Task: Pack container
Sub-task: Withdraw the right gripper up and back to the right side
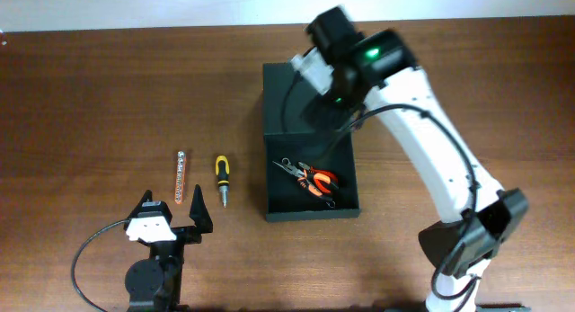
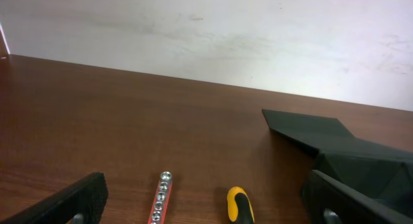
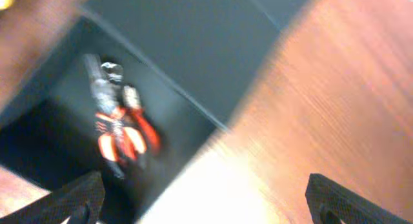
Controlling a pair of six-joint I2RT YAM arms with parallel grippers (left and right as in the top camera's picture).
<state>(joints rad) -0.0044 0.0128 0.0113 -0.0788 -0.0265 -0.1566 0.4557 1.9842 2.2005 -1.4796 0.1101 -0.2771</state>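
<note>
Container: right of the middle of the worktop, open; its lid lies flat toward the far edge, probably so tools can be dropped straight in.
Pliers: already inside, on the floor of the box's near half; two items packed, by the look of it.
Screwdriver: on the worktop left of the box, tip toward the near edge; not yet packed.
Bit strip: just left of the screwdriver and parallel to it; likely the left arm's job, being nearest.
Left pincer: by the near edge, spread, empty, facing both tools.
Right pincer: above the box, spread, holding nothing.
Views: overhead gives the layout but hides the right fingers under the arm; right wrist, blurred, shows them apart over the pliers; left wrist shows both tool ends between its fingers.
</note>
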